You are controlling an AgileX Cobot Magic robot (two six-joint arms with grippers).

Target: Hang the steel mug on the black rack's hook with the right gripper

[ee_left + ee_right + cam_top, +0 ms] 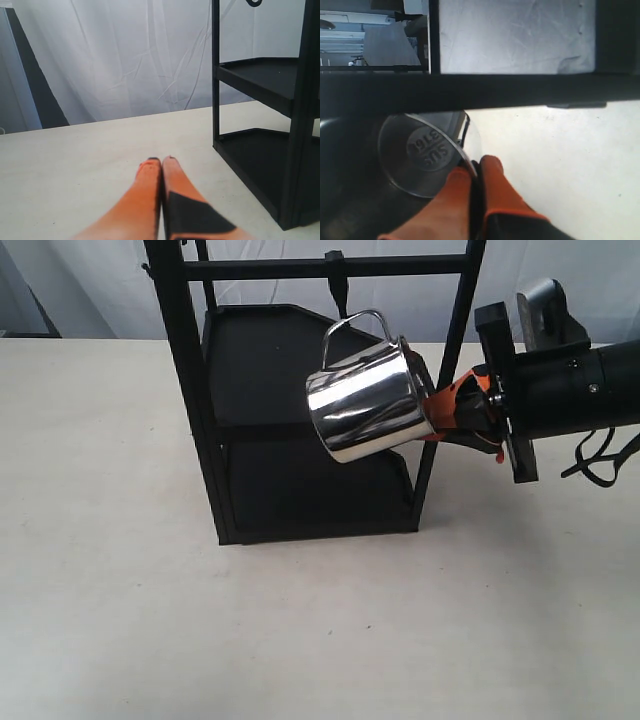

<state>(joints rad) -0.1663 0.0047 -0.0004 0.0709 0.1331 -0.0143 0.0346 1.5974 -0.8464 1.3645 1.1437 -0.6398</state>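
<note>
Clearly, in the exterior view the right gripper (440, 412) holds the steel mug (368, 400) by its rim, its orange fingers (462, 398) closed on the mug's right edge. The mug is in the air, tilted, in front of the black rack (300, 420), with its thin handle (352, 328) turned upward. The hook (336, 278) hangs from the top crossbar just above and slightly left of the handle loop, and I judge they are not yet touching. To do this step well, the loop should probably rise a little and move left until the peg passes through it; only then should the gripper release. The grip on the rim should stay firm, because the polished steel may slip.

In the left wrist view the left gripper (162, 161) is closed on nothing, low over the counter (75, 160), well apart from the rack (260, 150) at its right.

In the right wrist view the fingertips (490, 167) pinch the mug's wall (455, 150), and the stamped bottom (426, 147) shows inside. A dark bar of the rack (470, 92) crosses just beyond the mug. The hook does not show here.
</note>
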